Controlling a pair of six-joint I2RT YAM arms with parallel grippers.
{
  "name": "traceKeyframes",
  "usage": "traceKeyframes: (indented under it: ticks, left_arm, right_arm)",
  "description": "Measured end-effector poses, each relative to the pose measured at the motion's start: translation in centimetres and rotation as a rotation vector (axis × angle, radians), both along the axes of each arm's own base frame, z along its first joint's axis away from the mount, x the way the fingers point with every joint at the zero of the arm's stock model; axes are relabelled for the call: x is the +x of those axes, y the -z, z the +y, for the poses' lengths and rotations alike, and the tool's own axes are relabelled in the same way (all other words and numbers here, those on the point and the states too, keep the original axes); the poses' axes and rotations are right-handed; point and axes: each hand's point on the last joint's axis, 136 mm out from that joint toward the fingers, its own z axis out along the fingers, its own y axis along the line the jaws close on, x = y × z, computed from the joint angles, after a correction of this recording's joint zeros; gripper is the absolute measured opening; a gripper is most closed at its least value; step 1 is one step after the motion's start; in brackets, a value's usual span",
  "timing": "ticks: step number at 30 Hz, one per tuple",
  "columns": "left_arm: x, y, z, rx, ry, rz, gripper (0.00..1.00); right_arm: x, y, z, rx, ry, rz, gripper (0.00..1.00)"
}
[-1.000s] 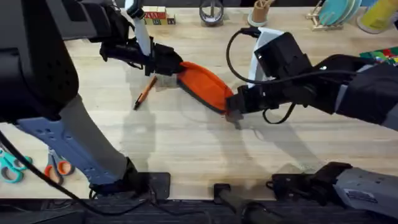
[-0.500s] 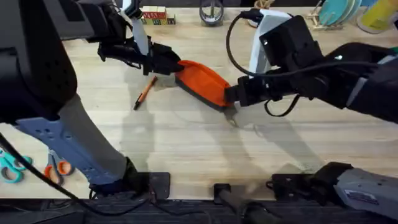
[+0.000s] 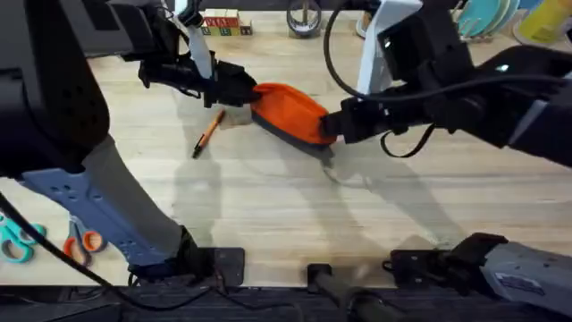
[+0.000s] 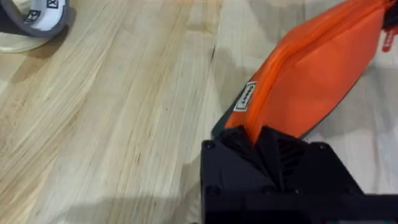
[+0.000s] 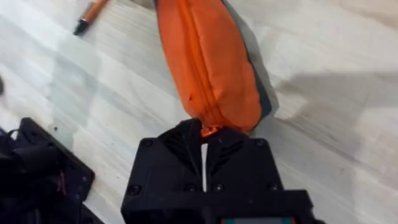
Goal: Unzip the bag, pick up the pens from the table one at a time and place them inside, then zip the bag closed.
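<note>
Here the soft orange pencil pouch (image 3: 288, 114) sits toward the far middle of the light wood surface (image 3: 268, 206), left fingers (image 3: 239, 93) clamped on one end, right fingers (image 3: 332, 128) clamped on the other. Slim orange pen (image 3: 207, 134) lies beside it.

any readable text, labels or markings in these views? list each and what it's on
Nothing reads as words.
Small white tag sewn on the orange bag: dark print, too small to read.
Tape roll in the left wrist view: black-and-white square marks, perhaps an "X"; not legible as text.
Blocks at the table's far edge: markings too blurred to read.
</note>
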Motion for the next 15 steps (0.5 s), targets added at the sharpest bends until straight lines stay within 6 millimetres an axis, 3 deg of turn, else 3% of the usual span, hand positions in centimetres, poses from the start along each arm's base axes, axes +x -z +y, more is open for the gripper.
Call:
traceKeyframes:
  ticks: [6,15]
  left_arm:
    - [0.1,0.1,0.3,0.007,-0.005,-0.003,0.042]
    - [-0.1,0.0,-0.1,0.003,0.005,0.004,0.042]
  right_arm:
    - [-0.1,-1.2,0.5,0.025,-0.041,-0.025,0.032]
    - [-3.1,-0.6,0.9,0.036,-0.195,0.049,0.031]
